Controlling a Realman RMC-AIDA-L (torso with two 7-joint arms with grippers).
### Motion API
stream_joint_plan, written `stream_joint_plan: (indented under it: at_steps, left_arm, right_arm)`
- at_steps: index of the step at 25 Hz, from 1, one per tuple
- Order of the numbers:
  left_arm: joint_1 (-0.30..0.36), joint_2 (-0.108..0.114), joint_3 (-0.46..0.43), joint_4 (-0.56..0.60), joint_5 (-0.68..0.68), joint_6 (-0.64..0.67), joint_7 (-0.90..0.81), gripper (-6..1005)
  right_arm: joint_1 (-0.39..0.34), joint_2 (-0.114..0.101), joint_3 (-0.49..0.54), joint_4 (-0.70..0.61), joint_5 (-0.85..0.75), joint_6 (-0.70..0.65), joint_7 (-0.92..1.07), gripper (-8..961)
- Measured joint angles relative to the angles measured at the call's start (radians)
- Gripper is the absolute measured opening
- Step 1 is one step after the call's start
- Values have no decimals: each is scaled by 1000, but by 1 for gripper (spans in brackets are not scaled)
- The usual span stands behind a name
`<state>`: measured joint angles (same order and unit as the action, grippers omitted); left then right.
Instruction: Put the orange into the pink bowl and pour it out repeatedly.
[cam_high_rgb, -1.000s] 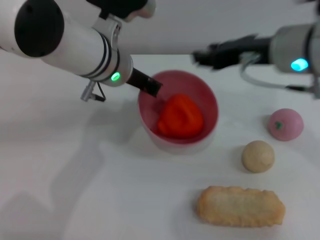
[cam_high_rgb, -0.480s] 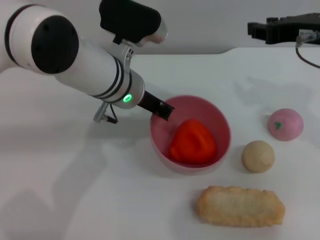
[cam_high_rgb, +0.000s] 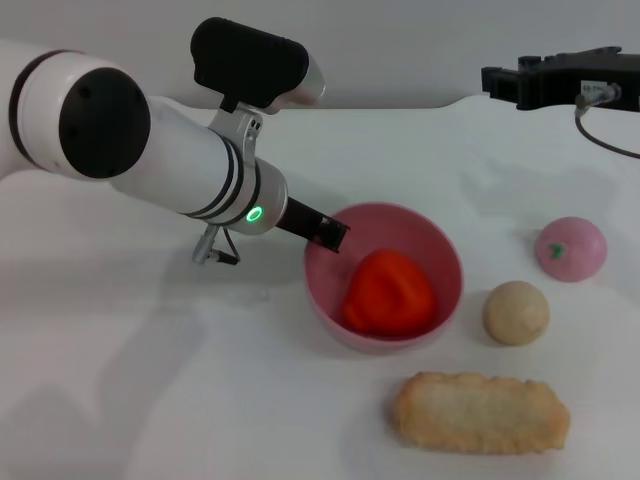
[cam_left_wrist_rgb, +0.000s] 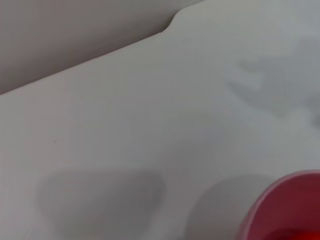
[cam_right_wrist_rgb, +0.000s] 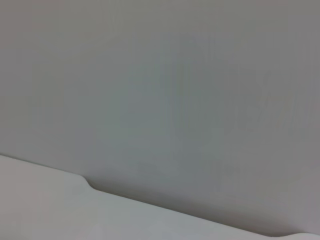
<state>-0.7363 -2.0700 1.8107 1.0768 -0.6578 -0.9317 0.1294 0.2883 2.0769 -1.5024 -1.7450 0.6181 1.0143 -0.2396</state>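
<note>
The orange (cam_high_rgb: 390, 292) lies inside the pink bowl (cam_high_rgb: 443, 256), which stands near the middle of the white table. My left gripper (cam_high_rgb: 326, 232) is shut on the bowl's far-left rim, one finger inside the wall, and its arm reaches in from the left. The left wrist view shows the bowl's rim (cam_left_wrist_rgb: 280, 199) and a sliver of the orange (cam_left_wrist_rgb: 296, 235). My right gripper (cam_high_rgb: 498, 82) hangs high at the back right, away from the bowl, holding nothing that I can see.
A small pink ball with a green mark (cam_high_rgb: 570, 248) and a beige ball (cam_high_rgb: 516, 312) lie right of the bowl. A long tan biscuit-like piece (cam_high_rgb: 480, 412) lies in front. The table's back edge (cam_high_rgb: 400, 108) runs along the wall.
The bowl with the orange has moved right and towards me in my left gripper, then settled. My right arm has pulled back from over the bowl to the back right.
</note>
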Motion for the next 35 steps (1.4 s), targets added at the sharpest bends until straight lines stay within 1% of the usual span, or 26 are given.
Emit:
stream_joint_plan:
  at_steps: [1, 4, 6, 9, 10, 12, 13, 14, 15, 16, 17, 19, 20, 21, 22, 25, 27, 28, 29, 30, 31, 32, 35]
  left_arm:
    - [6, 0, 8, -23, -12, 34, 2, 97]
    - [17, -1, 11, -25, -12, 65, 2, 98]
    - [21, 0, 12, -24, -12, 74, 2, 148]
    - [31, 5, 9, -1, -1, 110, 12, 222]
    - [31, 5, 9, -1, -1, 110, 12, 247]
    - [37, 7, -6, 19, 19, 141, 29, 297]
    - [47, 9, -26, 41, 43, 176, 47, 322]
    - [53, 9, -34, 50, 52, 191, 53, 347]
    - [63, 10, -46, 68, 69, 222, 65, 465]
    - [94, 10, -62, 104, 110, 313, 93, 584]
    - [94, 10, -62, 104, 110, 313, 93, 613]
    - [150, 10, -70, 142, 166, 489, 128, 671]
    - [191, 10, -70, 152, 190, 614, 151, 700]
    - [209, 10, -70, 155, 200, 671, 163, 729]
    - [246, 10, -72, 154, 211, 776, 188, 758]
    - [312, 10, -88, 126, 216, 951, 215, 783]
    - [312, 10, -88, 126, 216, 951, 215, 799]
    - [337, 10, -103, 81, 210, 1029, 213, 807]
    - [342, 10, -110, 47, 208, 1059, 213, 807]
    - [342, 10, -110, 47, 208, 1059, 213, 806]
    - [344, 9, -116, 10, 206, 1087, 212, 806]
    - [337, 8, -117, -70, 200, 1134, 198, 806]
    - [327, 8, -110, -155, 197, 1202, 153, 805]
  right_arm:
    - [0, 0, -2, 3, 0, -3, -2, 419]
    - [-5, -1, -7, 12, 0, -23, -24, 419]
    - [-16, 1, -21, 17, 2, -55, -51, 424]
    - [-47, 3, -64, 22, 3, -154, -101, 439]
    - [-55, 3, -74, 24, 3, -188, -120, 474]
    - [-61, 3, -78, 26, 3, -215, -128, 543]
    - [-81, 4, -92, 30, 3, -304, -145, 578]
    - [-81, 4, -92, 30, 3, -304, -145, 612]
    - [-96, 4, -103, 35, 3, -365, -156, 647]
    - [-109, 5, -111, 40, 3, -420, -167, 651]
    - [-124, 5, -121, 53, 3, -485, -180, 654]
    - [-147, 7, -131, 91, 3, -610, -194, 662]
    - [-152, 7, -136, 120, 3, -670, -198, 665]
    - [-156, 6, -141, 146, 3, -716, -203, 669]
    - [-160, 4, -148, 187, 3, -772, -209, 672]
    - [-153, 2, -147, 310, 11, -894, -201, 676]
    - [-135, -1, -134, 407, 36, -962, -176, 676]
    - [-128, -3, -133, 445, 44, -1002, -172, 676]
    - [-120, -4, -136, 489, 48, -1061, -171, 676]
    - [-117, -3, -166, 567, 45, -1217, -176, 676]
    - [-117, -3, -166, 567, 45, -1217, -176, 676]
    - [-116, -2, -193, 623, 44, -1319, -178, 676]
    - [-105, -2, -275, 762, 42, -1597, -170, 676]
